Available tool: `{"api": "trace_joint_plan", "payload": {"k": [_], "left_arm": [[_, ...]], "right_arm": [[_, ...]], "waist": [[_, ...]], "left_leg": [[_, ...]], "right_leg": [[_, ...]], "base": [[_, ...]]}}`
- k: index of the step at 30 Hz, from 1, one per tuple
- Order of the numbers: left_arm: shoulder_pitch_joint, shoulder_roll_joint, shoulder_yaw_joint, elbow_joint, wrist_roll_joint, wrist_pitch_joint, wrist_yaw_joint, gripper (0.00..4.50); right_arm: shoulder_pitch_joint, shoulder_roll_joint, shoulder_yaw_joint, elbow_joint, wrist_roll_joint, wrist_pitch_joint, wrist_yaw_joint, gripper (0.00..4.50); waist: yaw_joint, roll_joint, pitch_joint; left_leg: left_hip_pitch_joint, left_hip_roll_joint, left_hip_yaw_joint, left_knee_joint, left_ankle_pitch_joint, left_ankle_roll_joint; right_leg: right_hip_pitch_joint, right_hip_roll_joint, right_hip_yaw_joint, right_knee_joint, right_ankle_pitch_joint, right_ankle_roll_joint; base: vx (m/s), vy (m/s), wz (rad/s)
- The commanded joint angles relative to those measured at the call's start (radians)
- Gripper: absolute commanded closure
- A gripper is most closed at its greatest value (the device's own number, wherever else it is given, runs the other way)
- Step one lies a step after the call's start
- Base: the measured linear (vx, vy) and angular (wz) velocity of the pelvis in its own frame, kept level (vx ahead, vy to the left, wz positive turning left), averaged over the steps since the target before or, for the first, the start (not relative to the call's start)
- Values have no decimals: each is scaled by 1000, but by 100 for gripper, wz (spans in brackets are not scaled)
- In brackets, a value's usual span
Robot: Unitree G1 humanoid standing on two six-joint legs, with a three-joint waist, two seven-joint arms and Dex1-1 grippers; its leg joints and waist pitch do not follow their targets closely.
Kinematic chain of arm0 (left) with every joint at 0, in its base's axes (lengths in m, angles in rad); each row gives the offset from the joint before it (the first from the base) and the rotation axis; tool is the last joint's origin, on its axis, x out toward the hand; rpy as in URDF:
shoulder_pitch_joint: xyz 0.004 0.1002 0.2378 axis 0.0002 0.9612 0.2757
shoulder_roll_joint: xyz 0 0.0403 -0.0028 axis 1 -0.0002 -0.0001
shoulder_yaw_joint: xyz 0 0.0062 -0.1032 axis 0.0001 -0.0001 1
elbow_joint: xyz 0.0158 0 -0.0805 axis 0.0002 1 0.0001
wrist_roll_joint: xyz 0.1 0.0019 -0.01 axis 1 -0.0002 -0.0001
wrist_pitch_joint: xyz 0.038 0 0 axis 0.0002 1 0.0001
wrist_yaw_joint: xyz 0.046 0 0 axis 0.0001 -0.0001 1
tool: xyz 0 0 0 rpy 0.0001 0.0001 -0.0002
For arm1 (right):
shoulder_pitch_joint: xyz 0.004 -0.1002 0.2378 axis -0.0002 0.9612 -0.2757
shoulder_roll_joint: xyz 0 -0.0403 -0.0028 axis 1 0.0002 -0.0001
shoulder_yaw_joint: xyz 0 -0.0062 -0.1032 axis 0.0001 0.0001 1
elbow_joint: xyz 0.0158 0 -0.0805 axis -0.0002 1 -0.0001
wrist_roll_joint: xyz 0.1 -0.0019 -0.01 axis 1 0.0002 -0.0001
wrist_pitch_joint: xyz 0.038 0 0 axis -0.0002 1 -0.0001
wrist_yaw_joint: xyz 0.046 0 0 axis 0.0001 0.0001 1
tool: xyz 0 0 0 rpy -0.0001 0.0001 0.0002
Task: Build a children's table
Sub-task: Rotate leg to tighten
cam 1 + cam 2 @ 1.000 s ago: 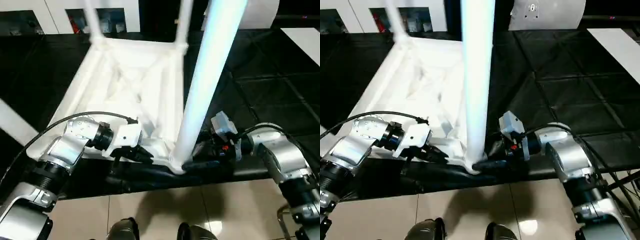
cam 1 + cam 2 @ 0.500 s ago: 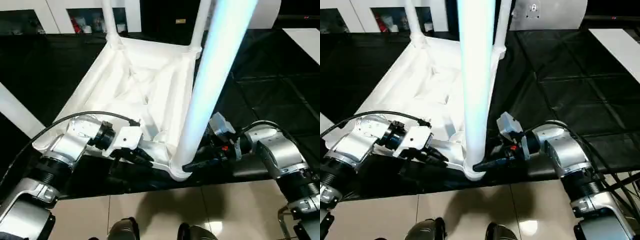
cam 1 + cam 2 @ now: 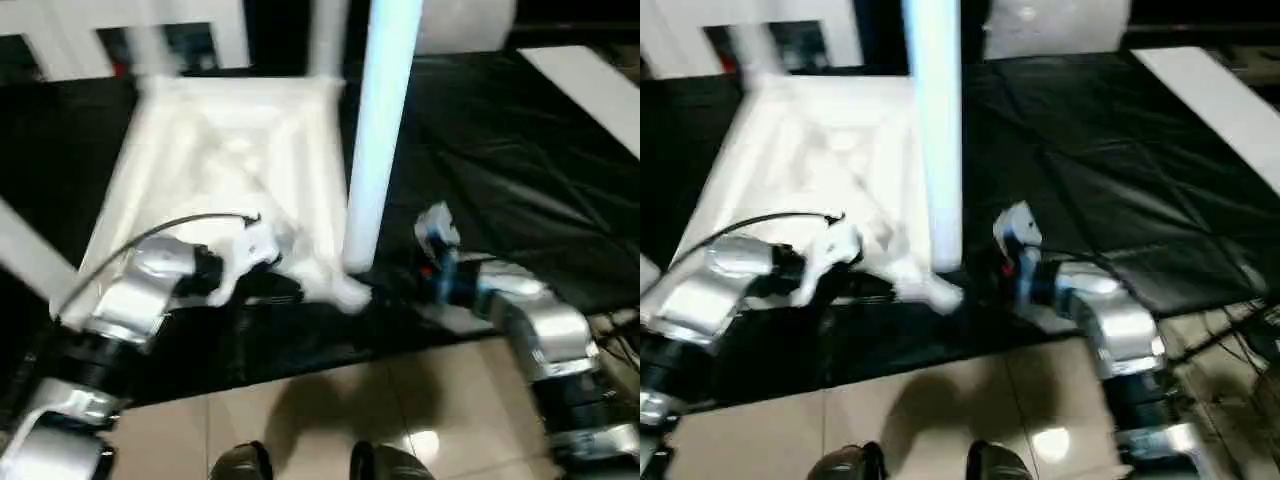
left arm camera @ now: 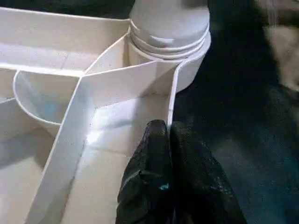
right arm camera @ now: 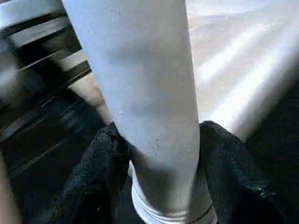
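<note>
The small white plastic children's table [image 3: 215, 190] lies upside down on the large black-covered work table [image 3: 500, 170], occupying the left and centre of the head views, with its ribbed underside facing up and its near corner at the table's front edge.

Handling (judgement): the moulded top appears light and stiff, with thin ribs and a smooth surface that is likely slippery under hard pads. The long white tube leg [image 3: 378, 130] appears rigid and hollow; force applied high on it would lever the round corner socket [image 4: 169, 56]. Recommended hold points are the rim wall beside a socket for the top, and the lowest part of the tube, just above the socket, for a leg.

Gripper state:
- The left gripper [image 4: 168, 135], at the bottom centre of the left wrist view, has its two black fingers pressed together. The rim wall runs to the tips; whether a thin edge is pinched between them cannot be told.
- The right gripper [image 5: 161, 149], at the lower centre of the right wrist view, is pinching the base of the near leg, one finger on each side of the tube.

Count:
- Table top: one.
- Legs standing in sockets: three are discernible, namely the near one in the centre and two blurred ones at the far corners, upper left and upper centre.
- A further white bar [image 3: 30, 255] crosses the left edge; it may be the fourth leg.
- Grippers: two.
</note>
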Motion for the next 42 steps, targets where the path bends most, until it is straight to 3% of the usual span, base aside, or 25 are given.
{"api": "trace_joint_plan", "payload": {"k": [1,5,8,9,10,11,13,17,21,22,24,25,28,30,31,35,36,39,42], "left_arm": [[-21,-138,-34,-33,-10,69,152,450],[-62,-255,-4,-5,29,141,349,450],[-85,-302,10,14,39,159,413,450],[-90,-309,9,20,43,153,418,450],[-94,-311,6,22,48,151,420,450],[-93,-291,-3,23,54,130,396,450],[-82,-254,-11,18,56,107,353,450],[-51,-192,-18,-6,62,69,286,450],[-26,-138,-32,-24,55,28,218,450],[-1,-76,-47,-32,47,-25,136,450],[9,-48,-53,-34,42,-49,98,450],[24,7,-72,-28,37,-116,13,450],[32,65,-102,-12,28,-205,-92,450],[32,81,-112,-4,25,-233,-125,450],[31,100,-122,7,15,-266,-172,450],[2,149,-148,57,-10,-353,-314,450],[1,150,-149,58,-11,-356,-318,450],[-22,164,-168,85,-15,-405,-391,450],[-43,166,-186,112,-8,-448,-429,450]], "right_arm": [[3,157,116,-37,0,70,-127,246],[12,296,83,-9,-88,48,-433,246],[2,349,60,29,-141,9,-566,246],[-4,358,51,40,-141,-5,-575,246],[-10,363,41,47,-145,-23,-580,246],[-16,354,28,41,-128,-49,-543,193],[-18,326,18,26,-100,-61,-479,180],[-10,253,17,-6,-87,-83,-373,130],[-2,178,29,-18,-88,-123,-298,112],[-3,87,31,-12,-69,-160,-163,90],[-4,47,29,-10,-58,-175,-96,81],[-14,-33,24,6,-39,-205,38,73],[-31,-114,28,32,-23,-235,184,36],[-34,-137,35,40,-13,-239,231,36],[-38,-172,53,50,-1,-260,300,36],[-57,-262,117,74,45,-270,544,36],[-58,-264,119,74,46,-270,551,36],[-77,-278,147,109,40,-280,634,36],[-103,-274,165,158,38,-290,679,71]], "waist": [[7,-3,-49],[3,0,-54],[9,3,-63],[8,3,-63],[8,8,-69],[9,10,-70],[9,8,-74],[7,8,-80],[9,11,-80],[8,9,-80],[11,14,-79],[12,10,-79],[20,14,-76],[28,15,-76],[31,12,-76],[51,13,-79],[57,8,-79],[61,4,-80],[64,5,-81]], "left_leg": [[15,62,-51,-77,-309,-2],[21,61,-43,-77,-274,0],[19,58,-41,-76,-229,15],[16,59,-40,-77,-215,21],[16,59,-37,-73,-178,34],[13,57,-37,-72,-166,40],[5,57,-38,-67,-118,75],[2,58,-36,-59,-64,119],[3,61,-34,-55,-63,131],[4,63,-34,-56,-82,125],[5,64,-35,-55,-98,125],[8,66,-33,-54,-108,126],[13,67,-33,-53,-126,124],[15,70,-32,-53,-133,115],[15,71,-31,-54,-139,111],[16,73,-30,-50,-146,106],[16,72,-30,-50,-152,108],[14,73,-31,-50,-150,104],[14,72,-32,-48,-145,97]], "right_leg": [[32,-107,63,-107,-579,-113],[23,-100,67,-105,-492,-127],[34,-96,67,-97,-376,-140],[35,-94,68,-93,-337,-147],[39,-92,68,-84,-225,-175],[43,-91,68,-80,-192,-183],[55,-94,67,-68,-89,-207],[62,-94,65,-53,30,-246],[62,-95,63,-53,28,-261],[62,-93,62,-55,-7,-263],[63,-93,62,-54,-21,-259],[60,-92,63,-55,-28,-259],[55,-92,63,-57,-66,-266],[53,-92,63,-55,-82,-271],[54,-92,63,-56,-91,-271],[52,-93,62,-52,-106,-273],[54,-96,63,-52,-123,-269],[51,-98,63,-53,-142,-265],[51,-99,63,-53,-158,-266]], "base": [[0,0,0],[0,0,0],[0,0,0],[0,0,0],[0,0,0],[0,0,0],[0,0,0],[0,0,0],[0,0,0],[0,0,0],[0,0,0],[0,0,0],[0,0,0],[0,0,0],[0,0,0],[0,0,0],[0,0,0],[0,0,0],[0,0,0]]}}
